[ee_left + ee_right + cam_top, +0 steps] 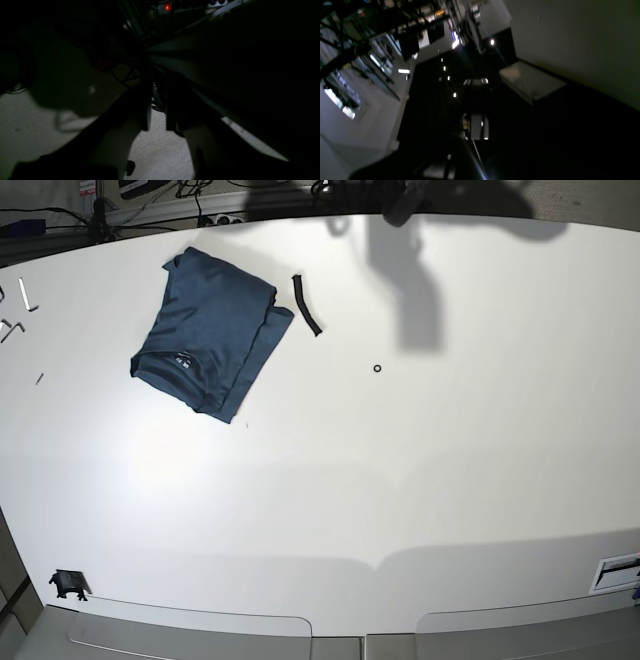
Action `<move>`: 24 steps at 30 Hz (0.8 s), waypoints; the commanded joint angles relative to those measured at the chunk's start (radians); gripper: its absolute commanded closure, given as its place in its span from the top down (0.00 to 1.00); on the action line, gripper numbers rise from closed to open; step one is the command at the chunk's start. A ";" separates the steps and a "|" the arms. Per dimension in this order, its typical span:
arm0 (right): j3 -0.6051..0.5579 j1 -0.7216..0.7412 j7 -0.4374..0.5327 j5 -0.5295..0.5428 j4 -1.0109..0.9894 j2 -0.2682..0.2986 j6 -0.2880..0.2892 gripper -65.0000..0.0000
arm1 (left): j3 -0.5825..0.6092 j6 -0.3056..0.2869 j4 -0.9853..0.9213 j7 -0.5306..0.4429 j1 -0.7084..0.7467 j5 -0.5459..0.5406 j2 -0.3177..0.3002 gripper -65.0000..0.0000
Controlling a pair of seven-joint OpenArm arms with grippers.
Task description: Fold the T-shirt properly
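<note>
Base view: folded T-shirt point(208, 330) at table's point(400, 480) far-left, no gripper nearby.

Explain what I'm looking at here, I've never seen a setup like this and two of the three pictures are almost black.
This is a robot with two arms, and each arm carries a small camera at its wrist. The bright picture comes from a fixed camera looking down on a white table. On it lies a dark blue T-shirt, already folded into a compact shape, with a short black strip and a tiny black ring beside it.

The two dark pictures are the wrist cameras. The left one looks past its own gripper, whose fingers stand slightly apart with nothing between them, down toward a pale carpeted floor. The right one points off into the room; its gripper is shut. Neither arm holds anything, and neither shows over the table.
</note>
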 commanded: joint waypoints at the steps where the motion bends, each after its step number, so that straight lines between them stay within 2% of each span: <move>1: 0.001 -0.034 -0.014 0.004 -0.013 0.005 -0.007 0.00 | 0.002 -0.010 0.005 -0.013 0.011 0.002 0.006 0.12; 24: 0.001 -0.034 -0.006 0.003 -0.013 0.006 -0.007 0.00 | 0.002 -0.010 0.005 -0.013 0.011 0.002 0.006 0.12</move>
